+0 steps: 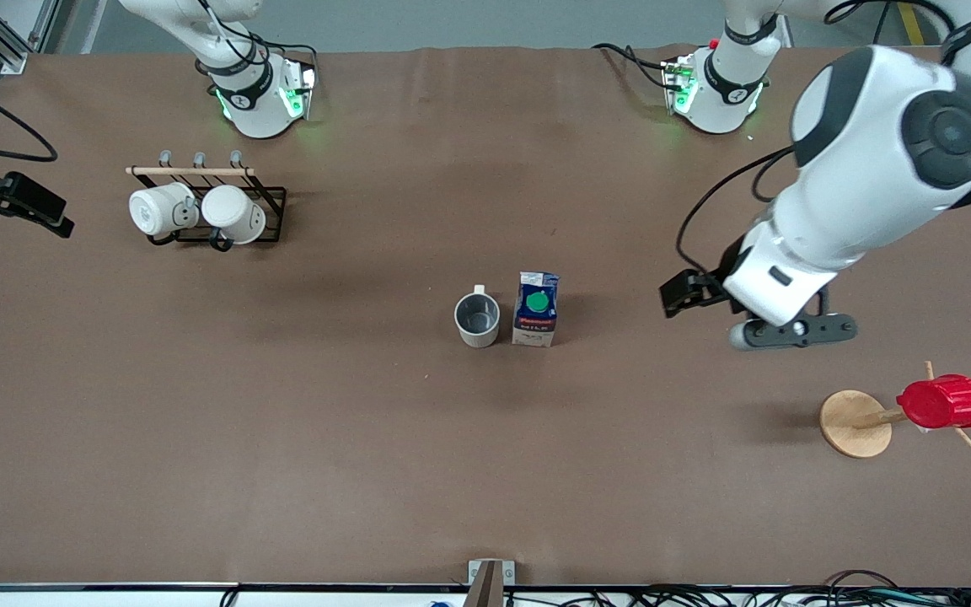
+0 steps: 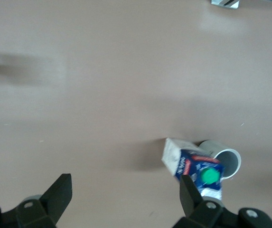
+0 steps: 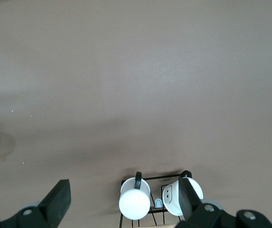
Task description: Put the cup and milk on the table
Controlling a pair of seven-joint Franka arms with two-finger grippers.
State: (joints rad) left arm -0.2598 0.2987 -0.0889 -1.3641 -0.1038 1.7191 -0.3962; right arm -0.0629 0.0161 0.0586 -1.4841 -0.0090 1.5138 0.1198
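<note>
The grey-white cup stands upright near the middle of the brown table, its handle turned toward the robots' bases. The milk, blue-topped with a green cap, stands right beside it toward the left arm's end. My left gripper hangs open and empty over bare table, between the milk and the wooden stand. In the left wrist view the milk and cup show past one finger of the left gripper. My right gripper is open, empty, and up over the mug rack.
A black wire rack with two white mugs sits toward the right arm's end. A wooden peg stand carrying a red ribbed cup stands at the left arm's end. A metal bracket sits at the table's front edge.
</note>
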